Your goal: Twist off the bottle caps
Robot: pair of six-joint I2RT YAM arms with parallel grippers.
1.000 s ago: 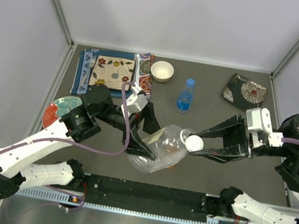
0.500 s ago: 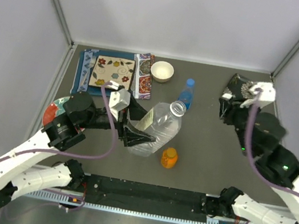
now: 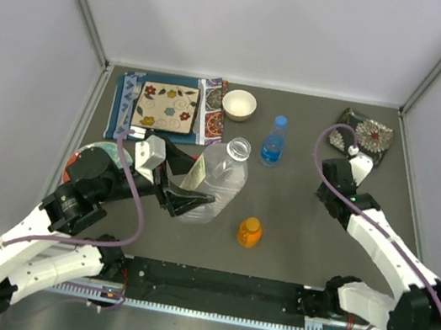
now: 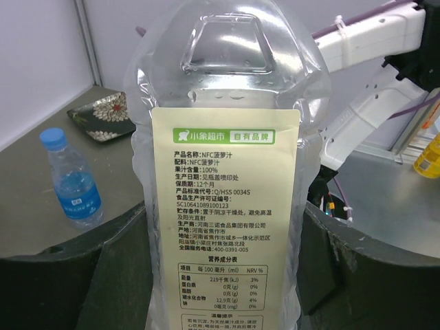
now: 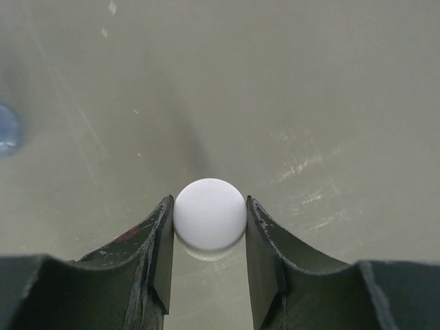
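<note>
My left gripper (image 3: pixel 190 180) is shut on the wide clear bottle (image 3: pixel 218 177), which leans a little with its mouth open and capless; its label fills the left wrist view (image 4: pixel 227 172). My right gripper (image 3: pixel 328 194) points down at the table's right and is shut on the white cap (image 5: pixel 210 213), held just above the table. The blue-tinted bottle (image 3: pixel 273 144) stands capped in blue behind the clear one and also shows in the left wrist view (image 4: pixel 72 185). The short orange bottle (image 3: pixel 249 233) stands capped at front centre. The slim clear bottle is out of view, but a bit of the red cap shows beside my left gripper's fingers.
A white bowl (image 3: pixel 239 104) and a patterned cloth (image 3: pixel 166 108) lie at the back left. A dark patterned dish (image 3: pixel 362 134) sits at the back right, close to my right wrist. A round red and green plate (image 3: pixel 89 161) lies under my left arm.
The white cap has come off the wide bottle. My right gripper carried it right and now points down. My left gripper drew the bottle left and more upright, uncovering the orange bottle.
</note>
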